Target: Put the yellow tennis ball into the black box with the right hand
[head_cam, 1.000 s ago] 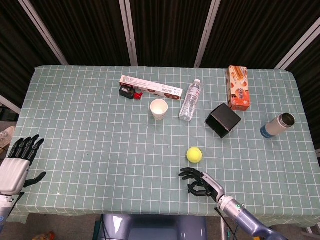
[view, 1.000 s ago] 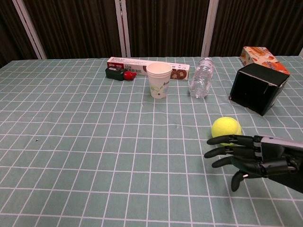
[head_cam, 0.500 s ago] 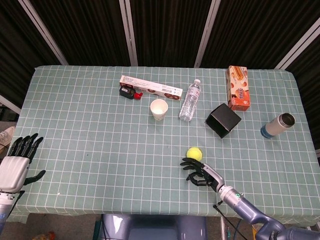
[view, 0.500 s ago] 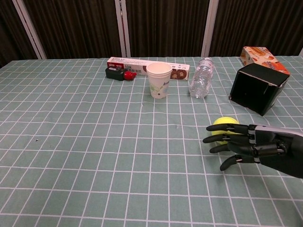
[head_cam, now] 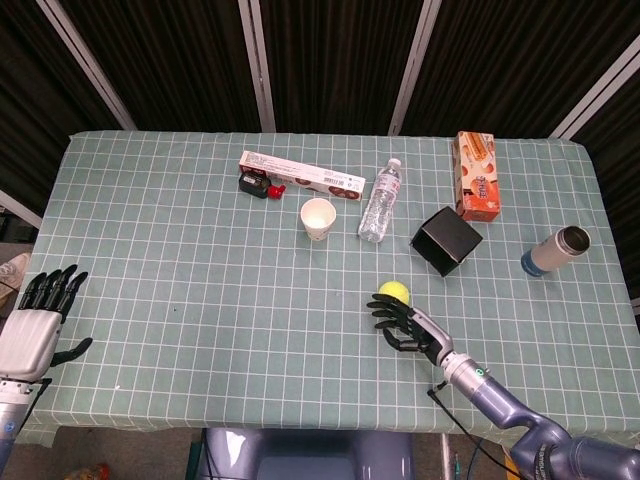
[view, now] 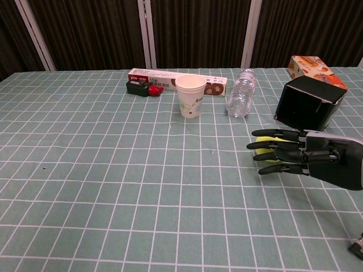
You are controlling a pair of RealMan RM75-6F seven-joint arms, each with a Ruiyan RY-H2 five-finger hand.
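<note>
Two hands are showing. The right hand [head_cam: 408, 325] is reaching over the table [head_cam: 180, 300] toward its middle, fingers [view: 271, 146] spread and extended, covering the near side of the ball [head_cam: 394, 291]; whether they are touching it, I cannot tell. The ball is lying on the cloth, near the box [head_cam: 447, 240], which is sitting toward the back right, its opening tilted. The left hand [head_cam: 32, 322] is hanging off the front left corner, fingers apart, holding nothing.
</note>
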